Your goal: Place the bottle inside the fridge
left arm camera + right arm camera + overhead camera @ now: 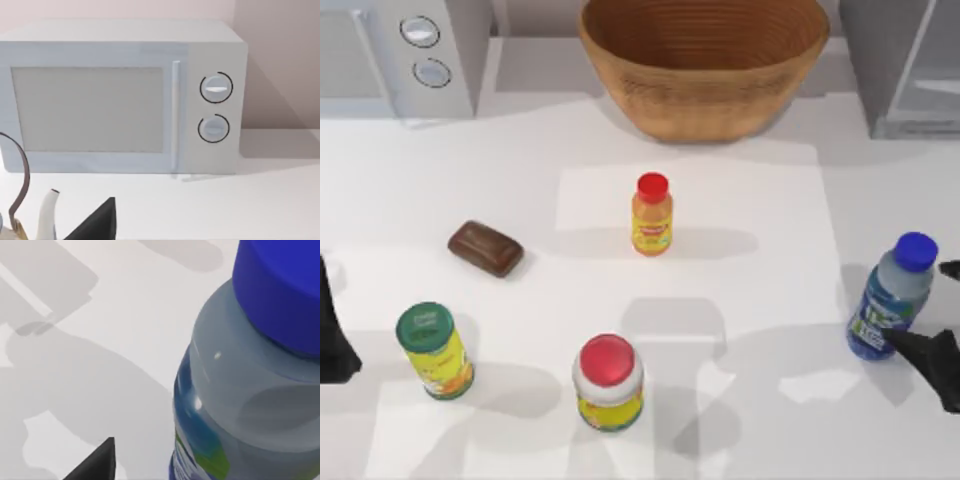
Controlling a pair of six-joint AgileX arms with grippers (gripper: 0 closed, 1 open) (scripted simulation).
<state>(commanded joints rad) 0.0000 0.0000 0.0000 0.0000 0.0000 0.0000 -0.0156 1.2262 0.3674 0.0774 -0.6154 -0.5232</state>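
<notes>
One bottle (888, 306) stands straight up, blue cap on top, at the table's (750, 200) right edge (near the fridge (905, 70)). My right gripper (942, 318) sits beside it, fingers apart.

A white microwave (122, 97) stands on the white desk (225, 205) against a pale wall, its door closed. A vertical handle (175, 115) runs beside the door window, and two round knobs (216, 88) sit one above the other on its panel. A dark gripper finger (97, 222) juts in low, near the desk.
</notes>
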